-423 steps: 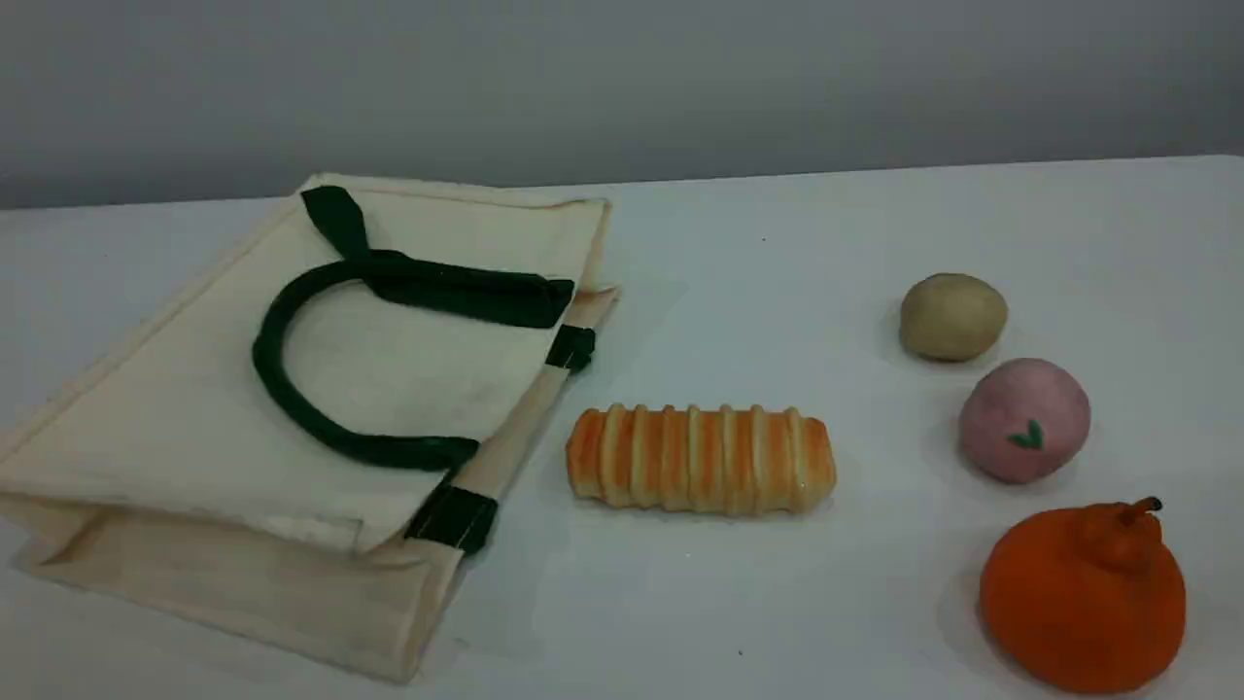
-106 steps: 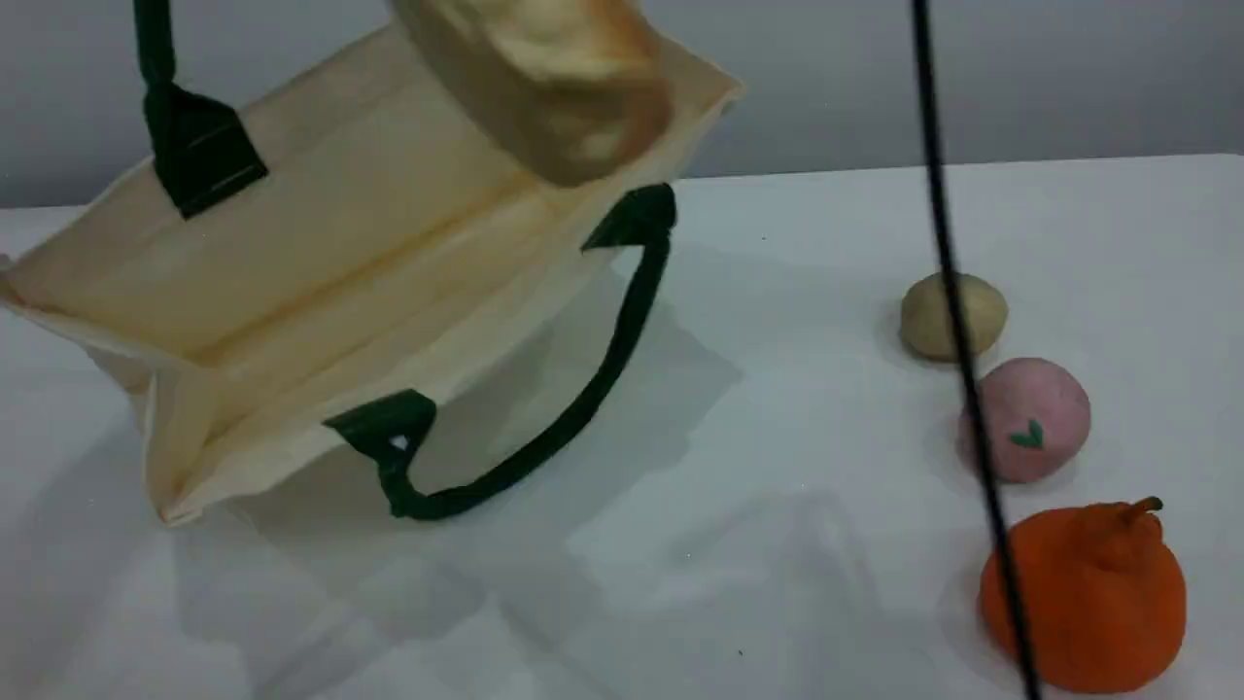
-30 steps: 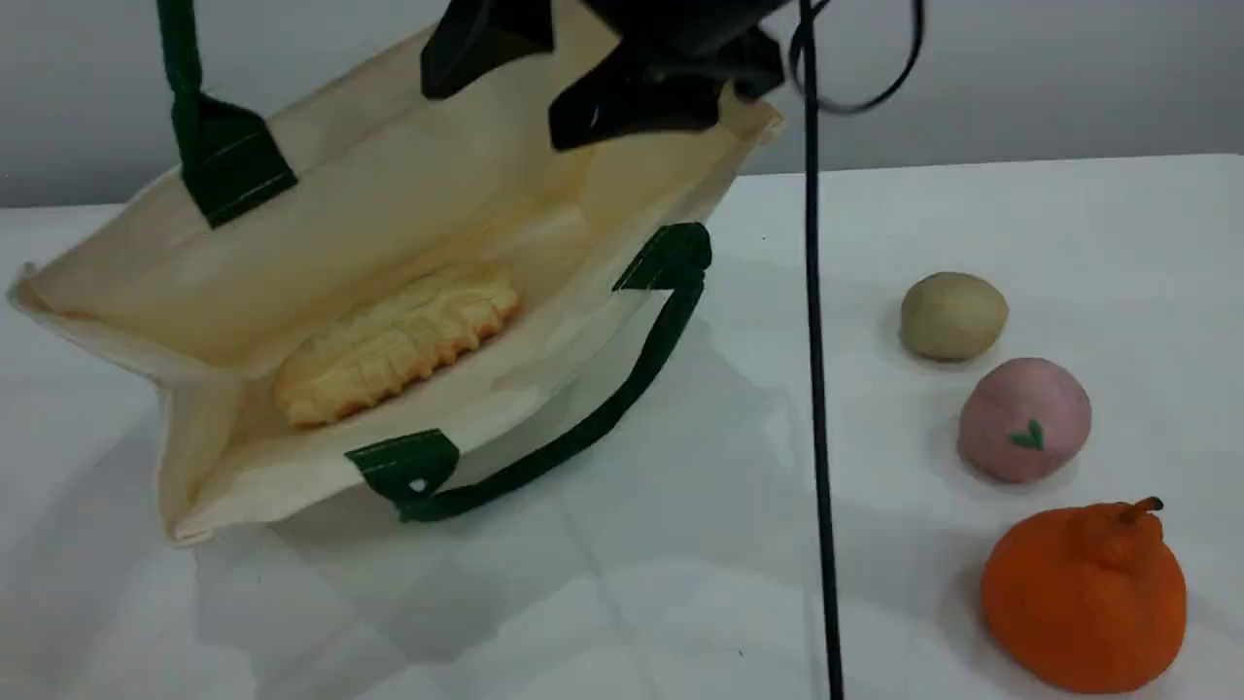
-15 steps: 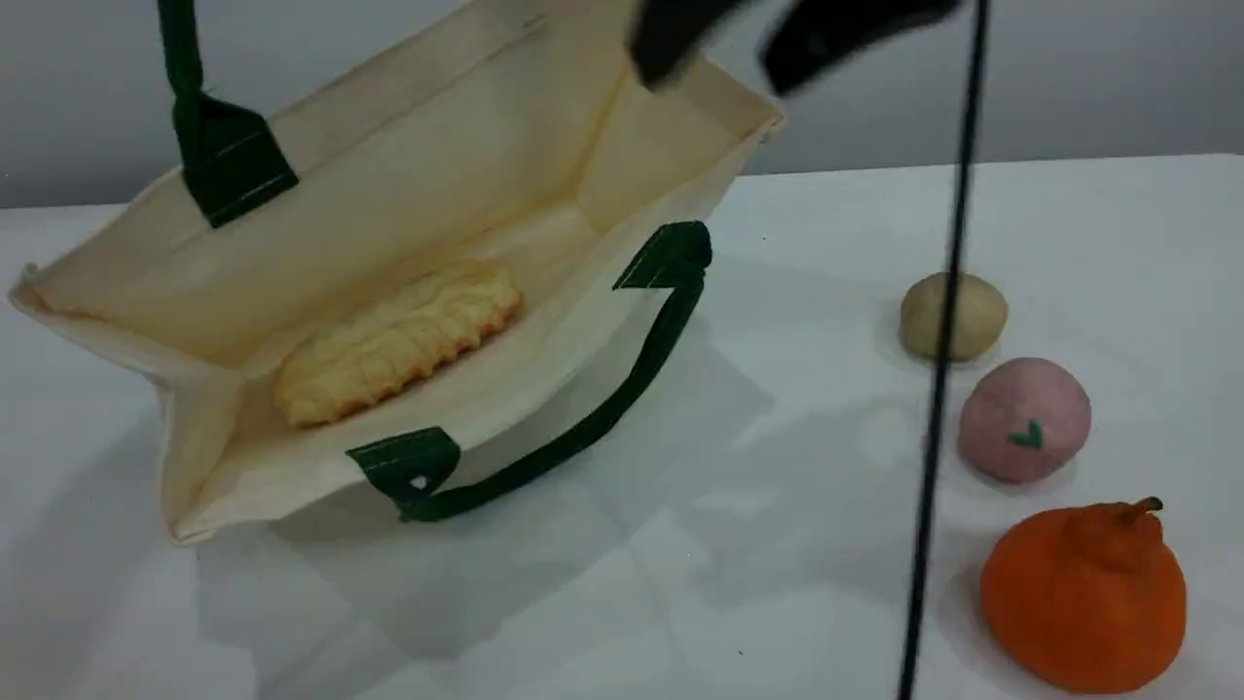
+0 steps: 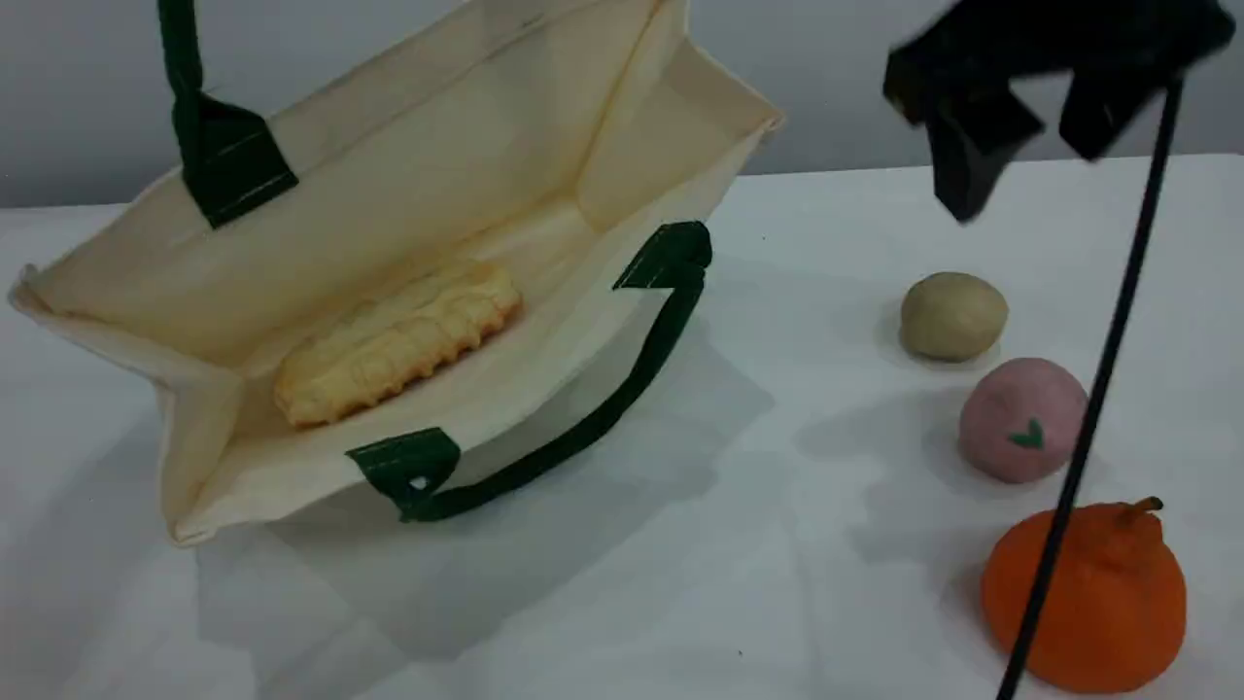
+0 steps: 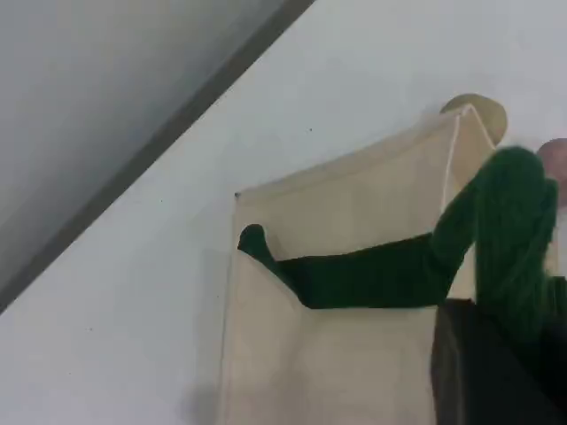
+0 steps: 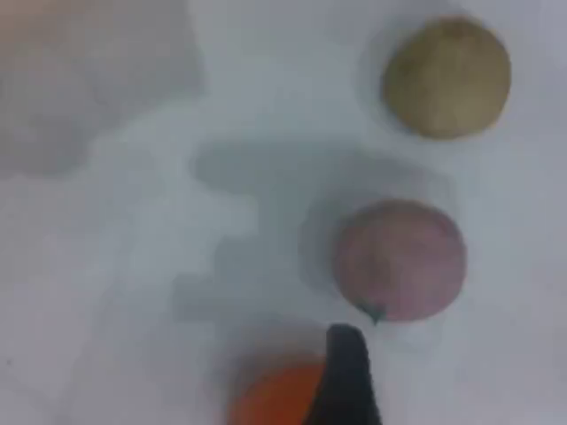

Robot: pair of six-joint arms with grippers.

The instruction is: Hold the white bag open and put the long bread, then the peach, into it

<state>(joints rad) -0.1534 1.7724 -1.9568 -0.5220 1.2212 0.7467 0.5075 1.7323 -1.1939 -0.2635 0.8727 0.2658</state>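
Up top-left, the white bag (image 5: pixel 408 194) hung tilted with its mouth gaping toward the camera. Its far dk-green handle (image 5: pixel 180 58) was pulled straight up out of the scene view, while the near handle (image 5: pixel 603 418) drooped in a loop onto the counter (image 5: pixel 777 583). Inside, on the bag's lower wall, lay the long bread (image 5: pixel 398 342), slanted, w/ one end toward the bag's left corner. In the left wrist view the left pincer (image 6: pixel 483 354) showed only as a dark blurred tip at the bottom right, w/ the green strap running over it. Its jaws were together, apparently clamped on that strap, though the blur hid the contact itself. The right pincer (image 5: pixel 1030 160) hovered high at the upper right, above the tan ball (image 5: pixel 952 316), jaws apart and clear of everything on the counter. A black cable (image 5: pixel 1098 389) hung from it and crossed in front of the peach and the orange fruit (image 5: pixel 1098 603). The peach (image 5: pixel 1020 418) sat on the counter, well apart from the bag, between the tan ball behind it and the orange fruit in front, leaf mark facing the camera. In the right wrist view the pincer's fingertip (image 7: pixel 350 381) sat just below the peach, over the orange fruit's edge, touching neither, as far as the soft focus allowed.
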